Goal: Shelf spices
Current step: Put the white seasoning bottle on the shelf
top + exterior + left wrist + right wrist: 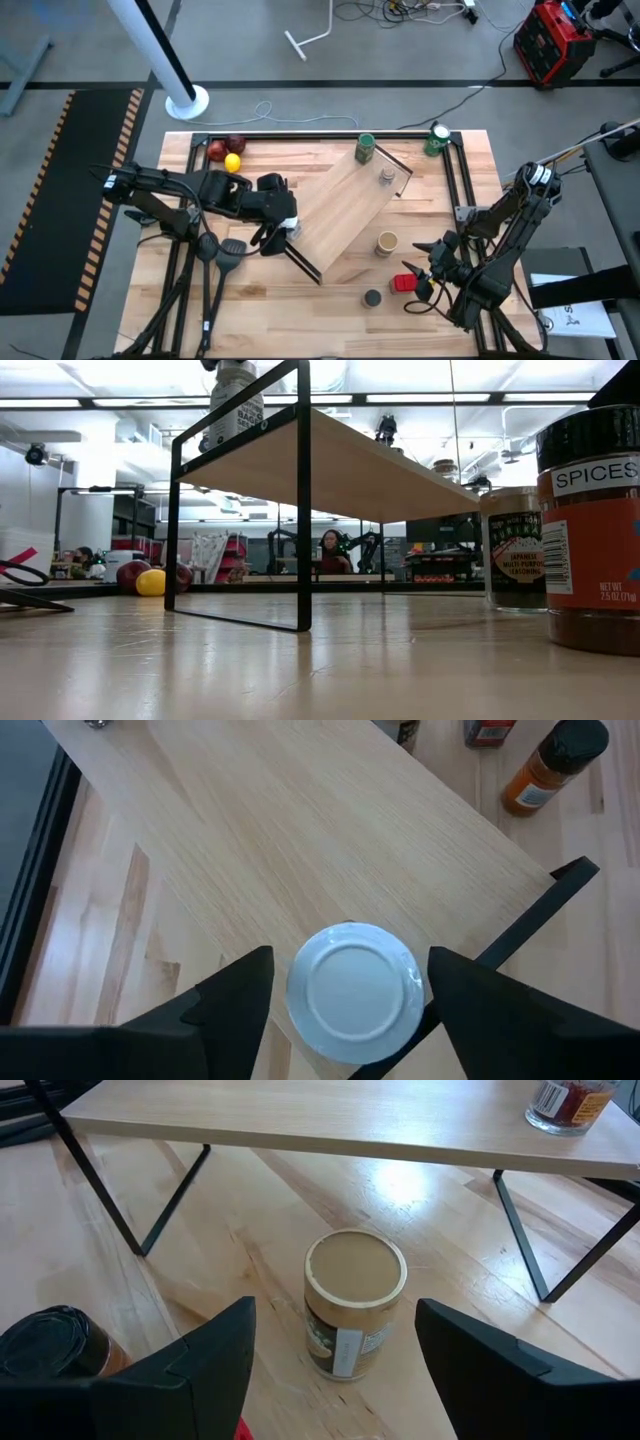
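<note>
High view: I see the shelf (352, 212) lying diagonally across the middle of the tabletop (300, 300). The green-top jar (365, 148) sits at its upper corner, the silvery-top jar (387, 177) just below that on the board. The left claw (282, 228) is at the shelf's lower-left corner, center-left of frame. The tan-top jar (386, 242) stands on the tabletop just off the shelf's right edge. The red-top jar (403, 283) and black-top jar (372, 298) are lower right, next to the right claw (432, 272). A green can (437, 140) is at upper right, fruit (227, 153) at upper left.

Low view: the shelf's black frame (300, 500) fills the left-center. The white-top jar (236, 398) stands on the board's top left end. At the right edge, a big orange jar labelled SPICES is the black-top one, with the tan-top jar behind it. A person is seated far back in the room.

Left wrist view: the white-top jar's lid is dead center low in frame, on the shelf corner. My left claw's fingers (235, 995) straddle it with visible gaps on both sides, so it's released, not gripping.

Right wrist view: the tan-top jar is at center, upright on the tabletop, in front of the shelf. The right claw's fingers (215, 1355) are spread wide on either side, clear of it. The black-top jar is at lower left.
</note>
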### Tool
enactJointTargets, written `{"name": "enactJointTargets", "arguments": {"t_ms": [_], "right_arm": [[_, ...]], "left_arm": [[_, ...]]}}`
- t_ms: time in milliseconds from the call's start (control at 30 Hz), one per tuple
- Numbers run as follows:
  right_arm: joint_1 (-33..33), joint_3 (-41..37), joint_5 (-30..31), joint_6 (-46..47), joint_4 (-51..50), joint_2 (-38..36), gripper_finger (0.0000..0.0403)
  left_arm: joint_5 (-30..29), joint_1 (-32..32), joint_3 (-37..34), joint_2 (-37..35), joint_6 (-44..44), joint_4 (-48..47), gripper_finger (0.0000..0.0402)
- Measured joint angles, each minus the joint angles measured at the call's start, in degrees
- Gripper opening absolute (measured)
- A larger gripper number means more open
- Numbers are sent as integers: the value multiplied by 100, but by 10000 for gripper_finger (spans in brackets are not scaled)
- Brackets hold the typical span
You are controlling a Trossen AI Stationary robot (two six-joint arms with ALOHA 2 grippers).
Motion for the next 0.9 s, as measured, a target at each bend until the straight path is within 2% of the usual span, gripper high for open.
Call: {"name": "enactJointTargets", "arguments": {"t_ms": [300,533,900], "right_arm": [[0,0,1,0,0,0,268],[0,0,2,0,0,0,259],[0,0,1,0,0,0,256]], "left_arm": [[-14,0,0,-2,32,0,258],[-12,0,9,-2,32,-19,257],[-10,-2,7,-2,177,-224,233]]}}
